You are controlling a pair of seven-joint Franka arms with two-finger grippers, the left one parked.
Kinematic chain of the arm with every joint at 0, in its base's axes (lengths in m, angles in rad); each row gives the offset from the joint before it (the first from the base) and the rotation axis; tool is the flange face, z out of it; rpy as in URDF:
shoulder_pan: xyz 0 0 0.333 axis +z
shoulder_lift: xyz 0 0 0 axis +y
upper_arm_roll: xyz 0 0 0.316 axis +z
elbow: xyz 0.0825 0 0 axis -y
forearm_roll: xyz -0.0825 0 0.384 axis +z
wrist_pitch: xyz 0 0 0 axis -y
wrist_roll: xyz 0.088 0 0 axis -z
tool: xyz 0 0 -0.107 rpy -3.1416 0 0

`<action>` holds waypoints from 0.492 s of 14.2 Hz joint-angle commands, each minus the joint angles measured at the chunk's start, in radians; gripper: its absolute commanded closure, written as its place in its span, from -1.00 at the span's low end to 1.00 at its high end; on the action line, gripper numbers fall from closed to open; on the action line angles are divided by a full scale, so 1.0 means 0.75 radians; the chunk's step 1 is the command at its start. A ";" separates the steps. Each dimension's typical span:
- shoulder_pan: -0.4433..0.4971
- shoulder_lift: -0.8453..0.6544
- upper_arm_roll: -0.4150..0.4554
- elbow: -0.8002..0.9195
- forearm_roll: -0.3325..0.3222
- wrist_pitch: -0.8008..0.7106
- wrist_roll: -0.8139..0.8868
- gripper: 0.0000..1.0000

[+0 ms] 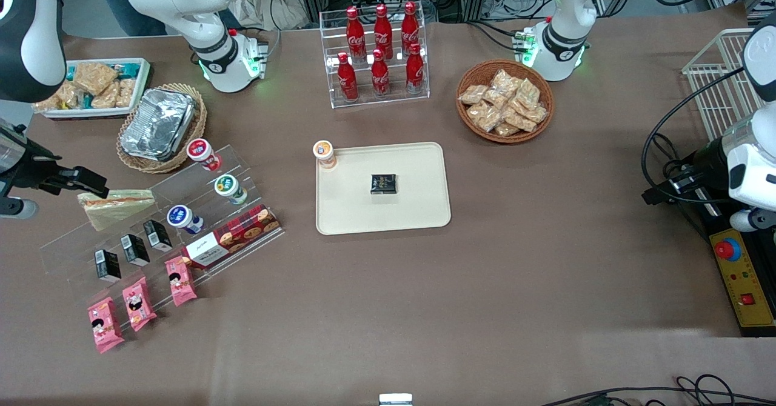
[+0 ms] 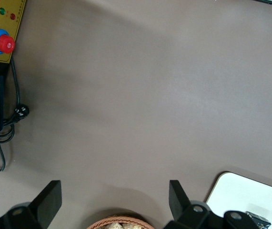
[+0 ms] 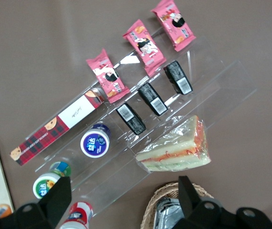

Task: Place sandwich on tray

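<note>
Overhead, the claw (image 3: 121,200) gapes above the plastic-wrapped triangular sandwich (image 3: 176,148).

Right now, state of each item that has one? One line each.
sandwich: wrapped, lying on the clear stepped shelf, not gripped
tray: flat on table, holds a small black packet, no sandwich yet
orange-lid cup: upright at the tray's corner
end effector: open, hovering above the shelf near the sandwich
cola bottles: upright, capped, in rack
</note>
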 commanded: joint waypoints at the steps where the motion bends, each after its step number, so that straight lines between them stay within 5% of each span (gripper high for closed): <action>1: -0.013 0.005 0.000 0.025 -0.023 -0.030 0.139 -1.00; 4: -0.029 -0.009 -0.047 0.019 -0.025 -0.085 0.209 -1.00; 7: -0.041 -0.005 -0.072 0.019 -0.020 -0.116 0.570 -1.00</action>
